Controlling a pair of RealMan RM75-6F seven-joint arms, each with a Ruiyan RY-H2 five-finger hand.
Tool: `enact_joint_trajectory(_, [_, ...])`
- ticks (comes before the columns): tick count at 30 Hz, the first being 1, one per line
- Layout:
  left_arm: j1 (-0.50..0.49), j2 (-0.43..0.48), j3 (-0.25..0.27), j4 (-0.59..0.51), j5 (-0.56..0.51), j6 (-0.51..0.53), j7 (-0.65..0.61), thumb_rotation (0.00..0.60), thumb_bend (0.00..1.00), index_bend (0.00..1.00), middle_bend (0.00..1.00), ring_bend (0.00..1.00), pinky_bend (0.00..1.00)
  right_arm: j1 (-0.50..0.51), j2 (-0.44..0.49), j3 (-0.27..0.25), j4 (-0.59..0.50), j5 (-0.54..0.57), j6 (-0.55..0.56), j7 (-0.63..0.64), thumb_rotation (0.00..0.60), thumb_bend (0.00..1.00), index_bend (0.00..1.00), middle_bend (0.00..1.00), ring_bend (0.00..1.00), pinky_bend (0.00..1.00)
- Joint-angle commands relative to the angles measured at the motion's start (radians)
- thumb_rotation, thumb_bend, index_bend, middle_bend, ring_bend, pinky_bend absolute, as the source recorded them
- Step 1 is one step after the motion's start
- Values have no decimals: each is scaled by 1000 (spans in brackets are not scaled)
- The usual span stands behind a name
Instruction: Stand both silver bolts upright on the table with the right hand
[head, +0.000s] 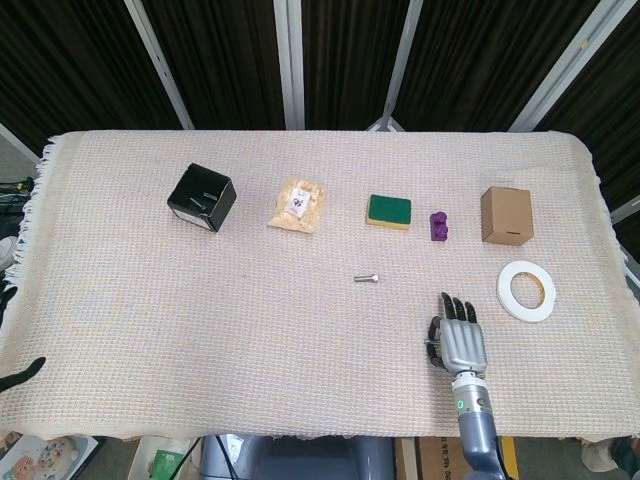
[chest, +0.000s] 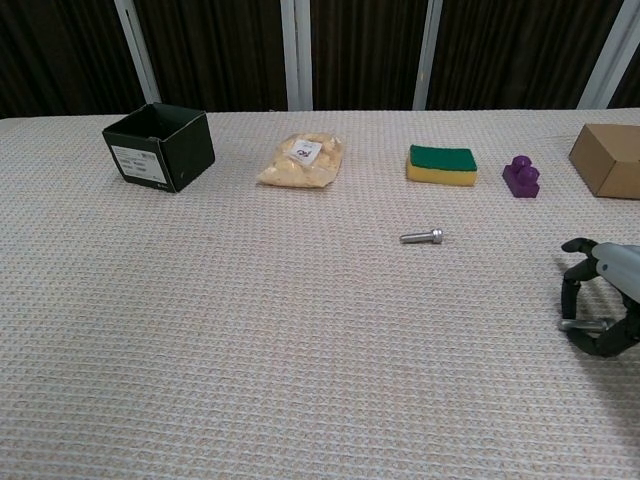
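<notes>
Crosswise, bolt (chest: 585, 324) between fingers (chest: 570, 292) (level).

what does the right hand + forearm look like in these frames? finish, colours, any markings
The right hand has a silver-grey metallic back plate and black fingers. The wrist is a blue-grey cylinder with a small green dot. In the chest view it shows light grey casing over black fingers. No loose cables or lettering show.

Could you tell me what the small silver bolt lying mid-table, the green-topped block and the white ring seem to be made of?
The small silver bolt looks like bare metal: grey, with a slight shine. The green-topped block looks like a foam sponge: yellow body, darker scouring layer on top. The white ring is probably a roll of tape, matte white, though paper or plastic cannot be told.
</notes>
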Motion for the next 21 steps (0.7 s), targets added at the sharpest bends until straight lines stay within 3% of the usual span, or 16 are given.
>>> enact_joint_trajectory(1, [0,0,0,0,0,0,2,600,122,117,64,0,154,0,3,0,-5,-8,3,8,600,379,603,13,41,11])
enact_joint_trajectory(21, [-2,-2,0,-2,-3,-3,8,600,123,119,64,0,154,4,31,11,-48,-6,0,35,600,379,613,14,42,11])
